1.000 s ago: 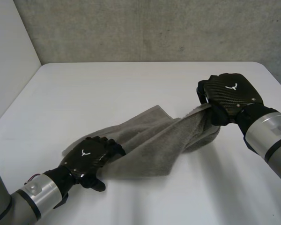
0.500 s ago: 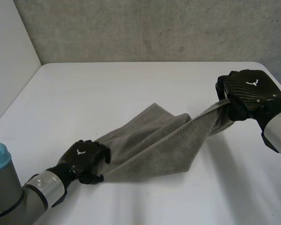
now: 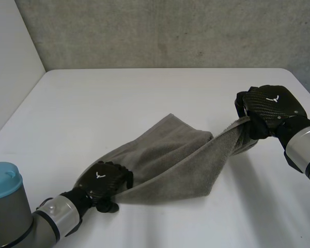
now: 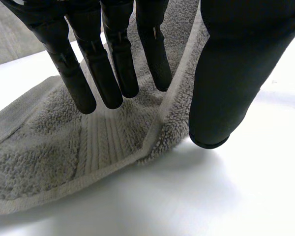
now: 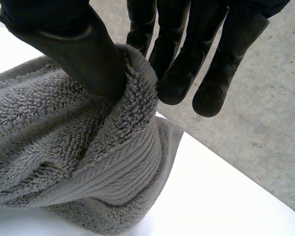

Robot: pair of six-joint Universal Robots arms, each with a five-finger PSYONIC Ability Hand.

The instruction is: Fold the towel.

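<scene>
White table [image 3: 144, 98], grey concrete wall [image 3: 170, 31] behind — white wall [image 3: 10, 62] at left

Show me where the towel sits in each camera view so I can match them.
Head view: towel stretched between left hand and right hand.
Left wrist view: its hemmed corner lies between that hand's fingers and thumb.
Right wrist view: its bunched end is pinched by thumb and fingers.
Shared landmark: the white table beneath it.

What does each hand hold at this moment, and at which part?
Only the right hand holds the towel. The left hand is closing on a hemmed corner low at the table; the right hand pinches the bunched opposite end, raised above it.
</scene>
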